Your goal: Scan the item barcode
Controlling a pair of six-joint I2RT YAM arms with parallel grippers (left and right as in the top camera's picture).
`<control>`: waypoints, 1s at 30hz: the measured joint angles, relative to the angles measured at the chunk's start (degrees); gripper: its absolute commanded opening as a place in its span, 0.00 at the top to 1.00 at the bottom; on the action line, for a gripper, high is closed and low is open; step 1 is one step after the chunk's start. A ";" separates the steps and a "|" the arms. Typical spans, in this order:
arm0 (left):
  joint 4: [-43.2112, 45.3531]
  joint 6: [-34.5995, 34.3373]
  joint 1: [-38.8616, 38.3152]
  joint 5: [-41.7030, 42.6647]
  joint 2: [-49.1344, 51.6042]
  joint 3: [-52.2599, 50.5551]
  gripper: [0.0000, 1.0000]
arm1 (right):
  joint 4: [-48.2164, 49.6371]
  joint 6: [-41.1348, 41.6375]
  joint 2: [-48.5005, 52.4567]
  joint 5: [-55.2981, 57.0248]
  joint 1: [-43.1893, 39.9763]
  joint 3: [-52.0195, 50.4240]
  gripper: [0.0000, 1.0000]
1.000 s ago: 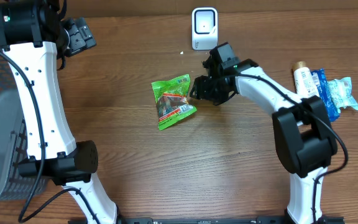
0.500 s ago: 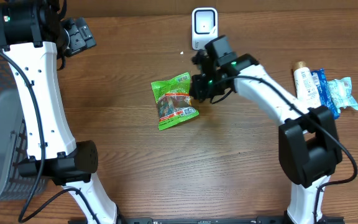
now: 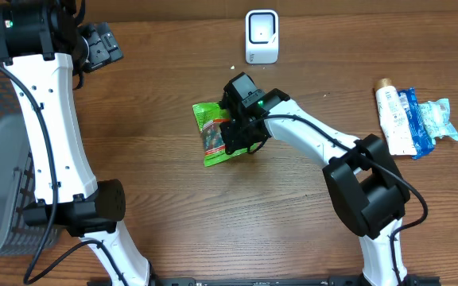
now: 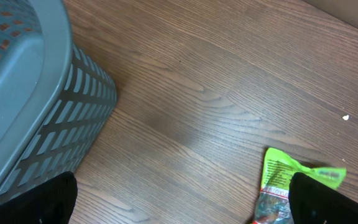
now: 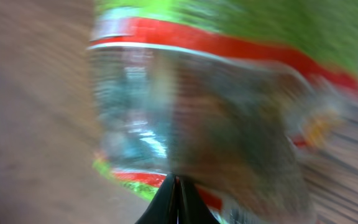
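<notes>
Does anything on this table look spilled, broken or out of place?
Just a tiny white speck on the table near the white scanner, belonging to nothing. The green packet shows no spill.

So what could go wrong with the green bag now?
1. The right gripper is shut right at the green bag. I can't tell whether it really pinches it, so a lift might leave the bag behind or drop it.
2. The scanner stands well apart from the bag, and no barcode is readable here, so the bag could reach it facing the wrong way.
</notes>
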 measured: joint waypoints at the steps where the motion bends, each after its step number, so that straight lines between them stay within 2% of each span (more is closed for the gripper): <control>1: 0.00 0.00 0.00 0.00 0.00 0.00 0.00 | -0.24 0.55 0.09 1.18 -0.13 0.00 0.96; 4: 0.00 0.00 0.00 0.00 0.00 0.00 0.00 | -1.33 1.81 0.11 3.93 -0.46 0.00 0.92; 6: 0.00 0.00 0.00 0.00 0.00 0.00 0.00 | -2.19 2.75 0.11 4.74 -0.46 0.00 0.72; 13: 0.00 0.00 0.00 0.00 0.00 0.00 0.01 | -5.68 1.60 0.11 5.60 -0.42 0.72 0.62; 16: 0.02 0.00 0.00 0.00 0.00 0.00 0.01 | -10.58 -2.91 0.11 5.14 -1.66 6.34 0.42; 17: -0.02 0.00 0.00 0.00 0.00 0.00 0.00 | -11.30 -4.13 0.11 5.07 -2.16 8.24 0.39; 21: 0.00 0.00 0.00 0.00 0.00 0.00 0.00 | -8.92 -11.61 -0.33 4.87 -4.72 16.76 0.34; 30: 0.00 0.00 0.00 0.00 0.00 0.00 0.00 | 4.09 -20.85 1.68 3.23 -6.95 16.85 0.31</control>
